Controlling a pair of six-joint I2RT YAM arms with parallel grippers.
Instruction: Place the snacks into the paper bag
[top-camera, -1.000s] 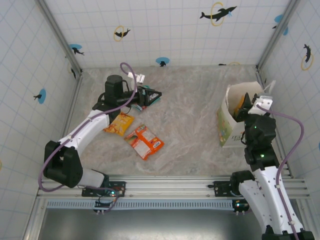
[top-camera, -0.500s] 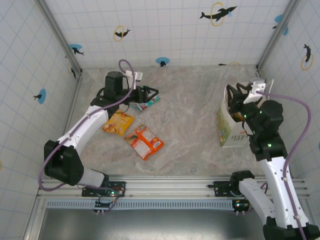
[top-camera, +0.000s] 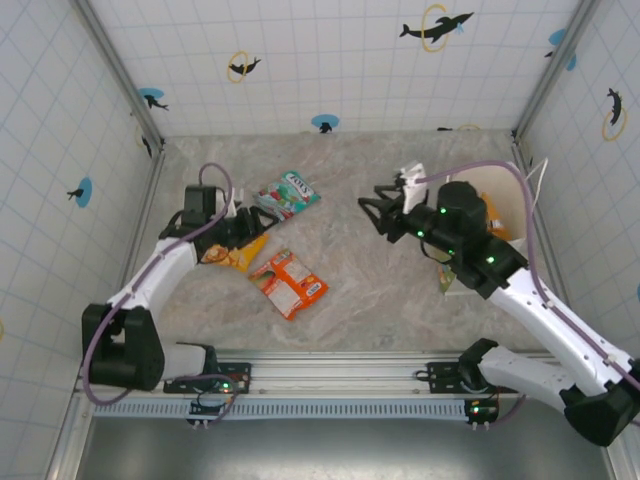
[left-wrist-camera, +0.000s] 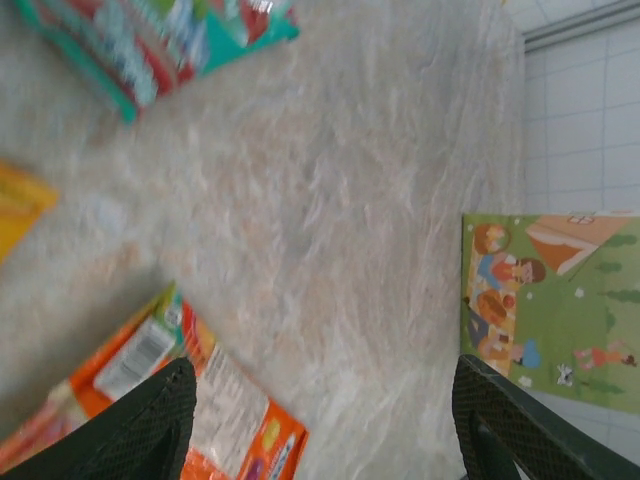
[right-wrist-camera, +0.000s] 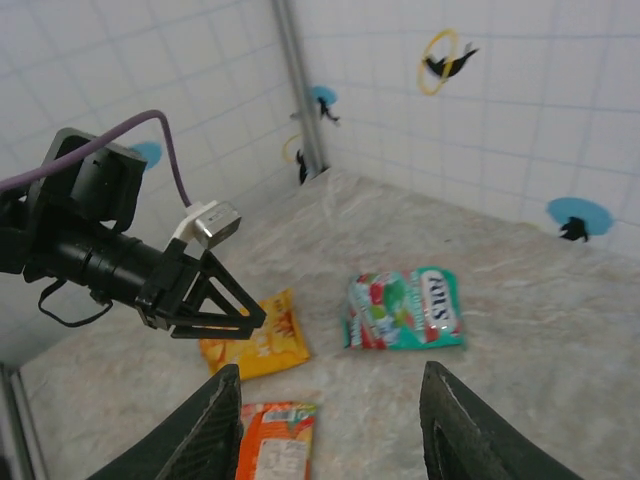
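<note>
Bare marble (top-camera: 335, 215) between teal packet (top-camera: 288, 192) and right tool (top-camera: 376, 213) (jaws apart)

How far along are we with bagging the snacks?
Done: an orange packet shows inside the paper bag. In hand: nothing. The left pincer hovers open near the yellow packet, and the right pincer is open and empty over the table. Left: the yellow packet, teal packet and orange-red packet.
</note>
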